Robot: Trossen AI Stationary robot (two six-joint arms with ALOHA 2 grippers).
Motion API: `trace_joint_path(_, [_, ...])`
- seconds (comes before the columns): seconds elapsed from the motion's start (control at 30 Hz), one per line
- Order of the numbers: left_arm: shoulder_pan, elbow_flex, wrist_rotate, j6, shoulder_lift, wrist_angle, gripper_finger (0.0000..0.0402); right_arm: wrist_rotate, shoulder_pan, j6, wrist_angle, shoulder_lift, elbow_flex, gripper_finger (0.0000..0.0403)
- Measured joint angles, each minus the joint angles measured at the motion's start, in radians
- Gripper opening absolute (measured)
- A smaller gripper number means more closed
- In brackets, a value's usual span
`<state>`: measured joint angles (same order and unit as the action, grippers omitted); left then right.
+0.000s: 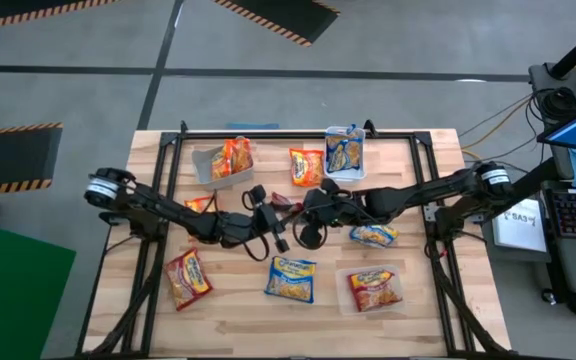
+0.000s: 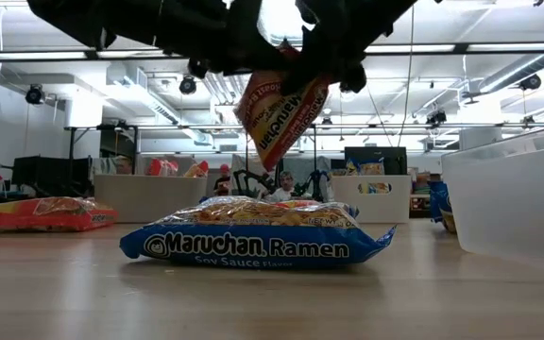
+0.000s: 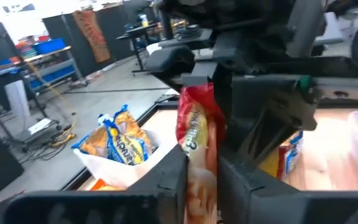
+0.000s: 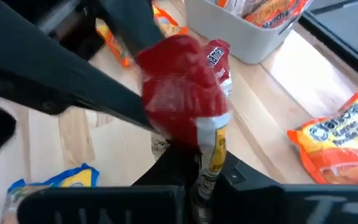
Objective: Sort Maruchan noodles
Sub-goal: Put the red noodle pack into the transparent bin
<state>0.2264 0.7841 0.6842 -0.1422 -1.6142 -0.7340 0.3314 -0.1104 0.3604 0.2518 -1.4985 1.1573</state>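
Note:
A red Maruchan noodle packet [image 1: 286,203] hangs in the air above the table's middle, between my two grippers. My left gripper [image 1: 273,215] comes from the table's left and my right gripper [image 1: 313,205] from its right; both are shut on it. The low view shows the packet [image 2: 281,118] tilted, well above a blue packet [image 2: 253,241] lying flat on the table. Further noodle packets lie flat on the wood: orange [image 1: 306,166], red [image 1: 188,278] and blue-and-yellow [image 1: 373,236]. My left gripper pinches the red packet between its two fingers; the packet stands on edge in the gap [image 3: 199,165]. The fingers come level from the table's left. The packet is clear of the table. My right gripper pinches the packet's crimped end seam [image 4: 215,146] between its two fingers. The fingers slant down from the table's right. The red body [image 4: 185,93] sticks out beyond them, lifted clear.
A grey bin [image 1: 211,160] at the far left holds an orange packet, a bin [image 1: 345,132] at the far right holds a blue-and-yellow one, and a bin [image 1: 373,270] at the near right holds a red one. An orange packet [image 1: 200,204] lies under the left arm.

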Motion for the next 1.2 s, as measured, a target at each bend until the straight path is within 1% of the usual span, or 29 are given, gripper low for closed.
trace_joint_path(0.13, [0.001, 0.000, -0.020, -0.036, 0.053, 0.064, 0.0102, -0.005, 0.000, 0.044, 0.082, 0.004, 0.034, 0.0015])
trace_joint_path(0.33, [0.001, -0.001, -0.016, -0.128, 0.171, 0.225, 0.0181, -0.079, 0.002, 0.124, 0.223, 0.008, 0.108, 0.0014])
trace_joint_path(0.5, [0.001, -0.009, -0.013, -0.193, 0.283, 0.359, 0.0219, -0.156, 0.002, 0.259, 0.402, 0.009, 0.213, 0.0014])
trace_joint_path(0.6, [0.000, -0.013, -0.011, -0.197, 0.343, 0.444, 0.0228, -0.222, 0.002, 0.373, 0.507, 0.010, 0.275, 0.0013])
trace_joint_path(0.73, [0.000, -0.015, -0.011, -0.170, 0.387, 0.530, 0.0230, -0.338, 0.002, 0.578, 0.629, 0.010, 0.329, 0.0013])
trace_joint_path(0.83, [-0.001, -0.015, -0.011, -0.157, 0.396, 0.580, 0.0230, -0.426, -0.018, 0.752, 0.690, 0.011, 0.331, 0.0013])
trace_joint_path(0.97, [-0.001, -0.016, -0.012, -0.138, 0.395, 0.631, 0.0227, -0.525, -0.084, 0.996, 0.761, 0.011, 0.314, 0.0013])
trace_joint_path(1.1, [-0.001, -0.019, -0.013, -0.136, 0.392, 0.633, 0.0224, -0.573, -0.178, 1.196, 0.847, 0.011, 0.310, 0.0013])
trace_joint_path(1.2, [-0.001, -0.022, -0.013, -0.136, 0.392, 0.634, 0.0224, -0.547, -0.260, 1.316, 0.880, 0.011, 0.299, 0.0013])
